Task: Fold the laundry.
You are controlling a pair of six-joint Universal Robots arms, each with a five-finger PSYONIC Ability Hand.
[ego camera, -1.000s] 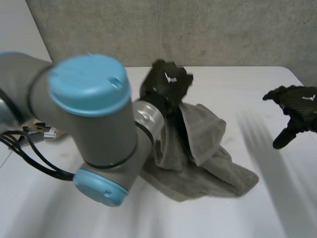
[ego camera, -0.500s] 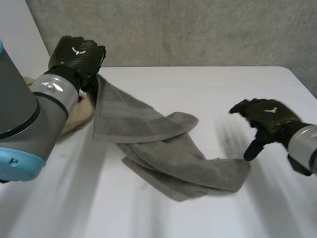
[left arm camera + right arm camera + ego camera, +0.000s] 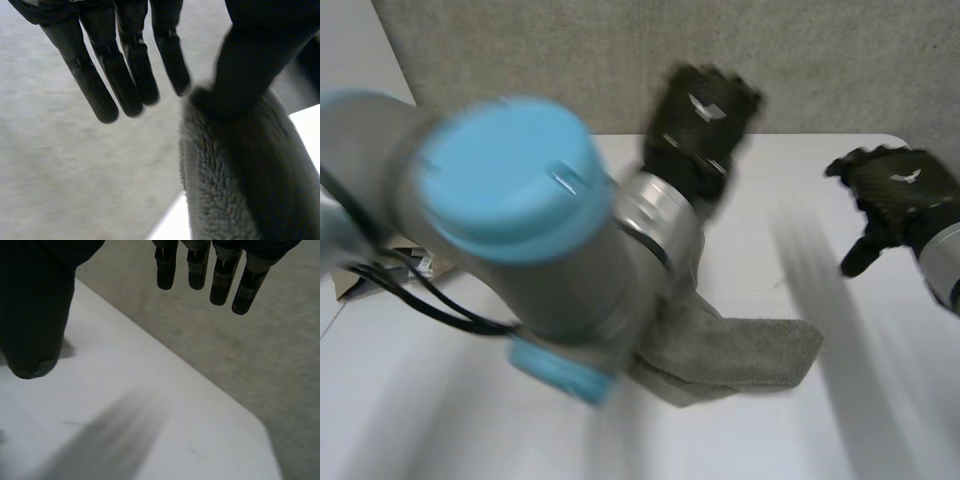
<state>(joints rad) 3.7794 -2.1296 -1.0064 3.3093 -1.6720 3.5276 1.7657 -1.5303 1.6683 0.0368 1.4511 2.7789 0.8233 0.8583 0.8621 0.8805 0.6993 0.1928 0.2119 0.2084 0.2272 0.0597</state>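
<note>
Your left hand [image 3: 705, 120] is up in front of the grey wall [image 3: 520, 60], above the back of the white table [image 3: 840, 430]. Its arm [image 3: 510, 230] bulks across the near left of the head view. In its wrist view you can see its fingers [image 3: 90, 85] straight and its thumb [image 3: 250, 60] pressing into the top of the grey towel [image 3: 740, 350], pinching it against the nearest fingertip. From there the towel drops behind the arm to a folded heap lying near the table's middle.

Further right, your right hand [image 3: 895, 190] hovers over the table's far right side. Its fingers are straight and its thumb is spread wide; it holds nothing and is well apart from the towel.

Compared with 0.5 s ago, the left hand has swung from the table's far left edge to the middle. The towel has gone from stretched out to bunched, and the right hand has risen away from the towel's right end.
</note>
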